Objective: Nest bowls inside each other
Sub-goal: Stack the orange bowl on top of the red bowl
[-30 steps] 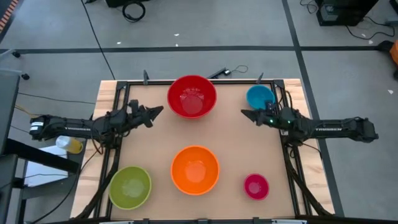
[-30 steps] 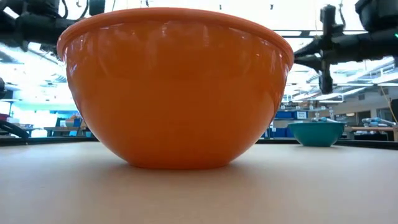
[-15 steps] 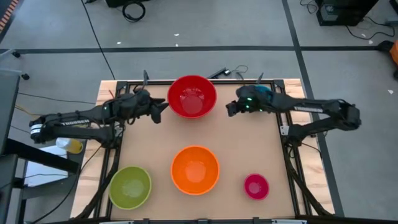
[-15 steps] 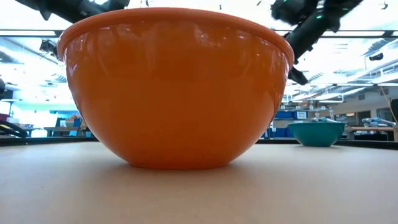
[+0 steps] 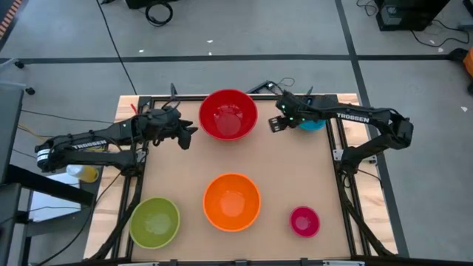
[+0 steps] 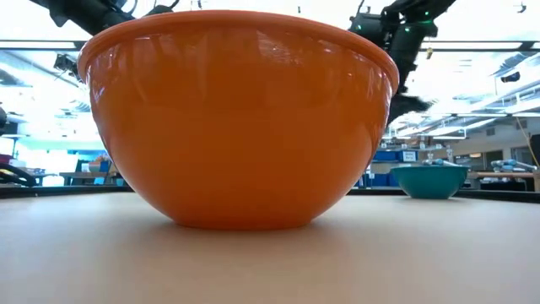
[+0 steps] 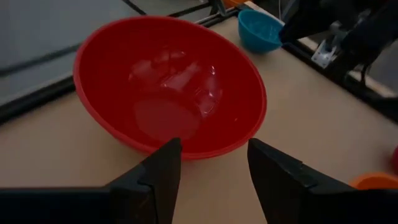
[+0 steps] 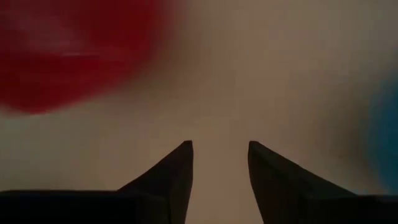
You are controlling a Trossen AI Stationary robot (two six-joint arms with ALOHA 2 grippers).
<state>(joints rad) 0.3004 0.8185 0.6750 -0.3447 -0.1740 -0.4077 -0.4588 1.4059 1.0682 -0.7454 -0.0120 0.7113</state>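
Five bowls stand apart on their bases. The red bowl point(image 5: 228, 114) is at the far middle and the blue bowl point(image 5: 315, 124) at the far right, half hidden under my right arm. The orange bowl point(image 5: 231, 201) is at the near middle, the yellow-green bowl point(image 5: 154, 222) near left and the magenta bowl point(image 5: 304, 220) near right. My left gripper point(image 7: 214, 149) is open just left of the red bowl point(image 7: 168, 87), pointing at its wall. My right gripper point(image 8: 219, 149) is open above bare table between the red and blue bowls.
A dark frame edges the table point(image 5: 177, 177). Bare tabletop lies between the far and near rows of bowls. In the low view the orange bowl point(image 6: 240, 118) fills the foreground, with the blue bowl point(image 6: 430, 179) behind it on the right.
My right gripper has swung toward the table's left and far edge, past the blue bowl toward the red one, and has tipped downward. My left arm has swung slightly toward the far edge, and its gripper has turned toward the red bowl. No bowl has moved.
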